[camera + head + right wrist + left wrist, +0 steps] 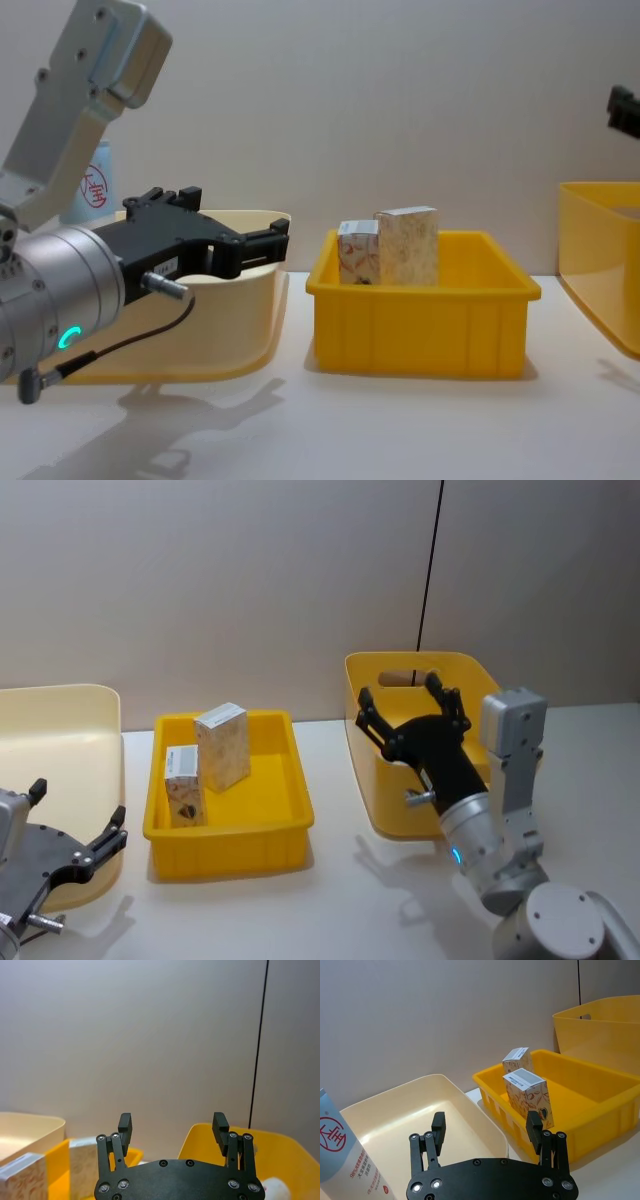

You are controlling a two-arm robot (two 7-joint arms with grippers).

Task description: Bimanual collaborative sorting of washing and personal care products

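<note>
Cartons are standing upright in the shallow yellow tray [290, 825], the landmark at the middle of the table: a shorter carton [182, 785] with a white label end and reddish patterned print is sitting by the tray's left wall, and a taller carton [223, 746] with faint speckled print is standing just beside it toward the back; both are rectangular cardboard boxes, and they are looking close enough to touch, though I cannot tell. The tray itself is glossy moulded plastic with a flat rim and straight walls. Left of the tray, a cream bin [70, 720] of smooth plastic with rounded corners is sitting just beside it, and a pale blue squeeze tube [342, 1160] with red marks and small print is leaning up inside that bin. The left gripper [78, 830], black metal with bolted finger plates, is hovering over the cream bin's near part, its fingers spread wide and holding nothing. Right of the tray, a deep yellow bin [375, 780] with curved walls and a handle slot is sitting apart from it, with something whitish lying inside that is too unclear to name. The right gripper [410, 708] is hanging above that bin's opening, its fingers also spread wide and empty.
</note>
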